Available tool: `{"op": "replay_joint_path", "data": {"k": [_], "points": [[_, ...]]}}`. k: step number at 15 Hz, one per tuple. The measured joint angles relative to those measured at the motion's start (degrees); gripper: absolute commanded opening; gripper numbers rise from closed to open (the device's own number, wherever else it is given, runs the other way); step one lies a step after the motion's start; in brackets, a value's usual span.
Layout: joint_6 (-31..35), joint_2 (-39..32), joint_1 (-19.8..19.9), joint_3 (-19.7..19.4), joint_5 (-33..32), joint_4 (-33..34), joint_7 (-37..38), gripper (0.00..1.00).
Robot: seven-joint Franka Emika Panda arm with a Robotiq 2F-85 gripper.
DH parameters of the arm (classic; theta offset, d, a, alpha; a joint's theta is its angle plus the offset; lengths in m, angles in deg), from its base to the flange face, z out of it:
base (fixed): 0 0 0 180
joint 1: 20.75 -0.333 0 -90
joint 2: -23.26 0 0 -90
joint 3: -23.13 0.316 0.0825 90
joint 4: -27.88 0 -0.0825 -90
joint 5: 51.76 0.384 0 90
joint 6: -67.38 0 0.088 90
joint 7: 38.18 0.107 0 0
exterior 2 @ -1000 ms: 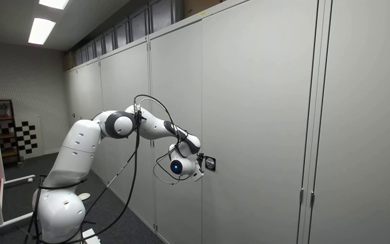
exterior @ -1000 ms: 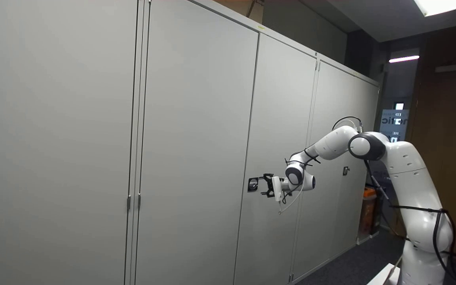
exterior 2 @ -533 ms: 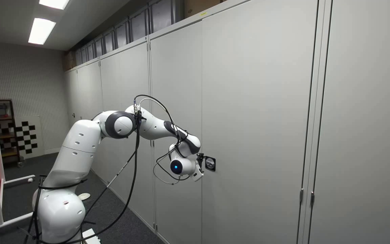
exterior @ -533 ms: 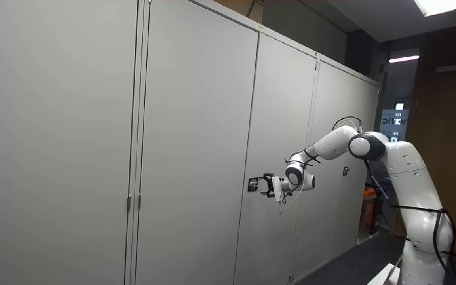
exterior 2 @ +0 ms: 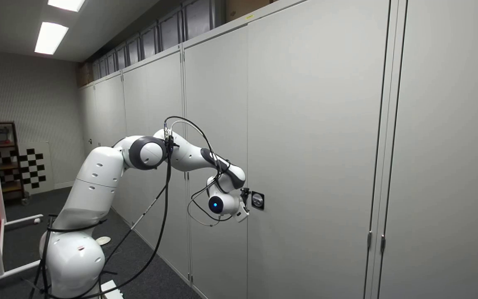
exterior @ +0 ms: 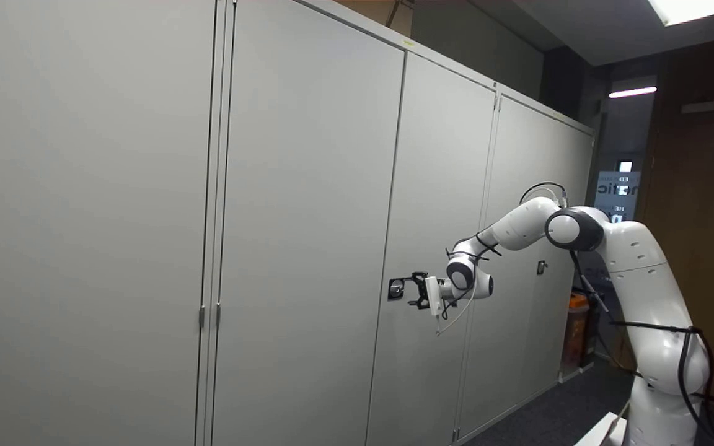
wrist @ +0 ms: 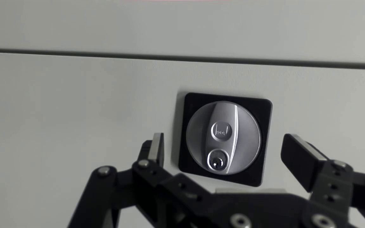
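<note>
Silver knob [wrist: 223, 138], its ridge [wrist: 221, 145] crosswise to the door seam [wrist: 182, 58], keyhole [wrist: 217, 161] farthest, faces the empty, wide-spread claw [wrist: 224, 147].

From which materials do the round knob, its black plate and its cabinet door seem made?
Knob: probably metal, or metallised plastic, satin; silver sheen, bright streak.
Black plate: likely plastic, matt; dark, little shine.
Cabinet door: perhaps painted metal, matt; plain grey, soft reflections.
</note>
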Motion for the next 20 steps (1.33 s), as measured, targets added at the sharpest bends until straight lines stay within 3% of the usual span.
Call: {"op": "replay_joint_path", "data": {"k": [9, 12, 14, 16, 17, 20], "points": [[-0.8, -0.1, -0.1, 0.1, 0.0, 0.2, -0.1, 1.0], [-2.0, -0.1, -0.1, 0.2, 0.0, 0.2, -0.1, 0.89], [-2.0, -0.1, -0.3, 0.2, 0.0, 0.2, 0.0, 0.74], [-2.0, -0.1, -0.4, 0.2, 0.0, 0.3, 0.0, 0.77], [-2.0, -0.1, -0.4, 0.2, 0.0, 0.4, 0.0, 0.71], [-2.0, -0.7, -0.4, 0.1, 0.0, 1.5, 0.1, 0.75]]}}
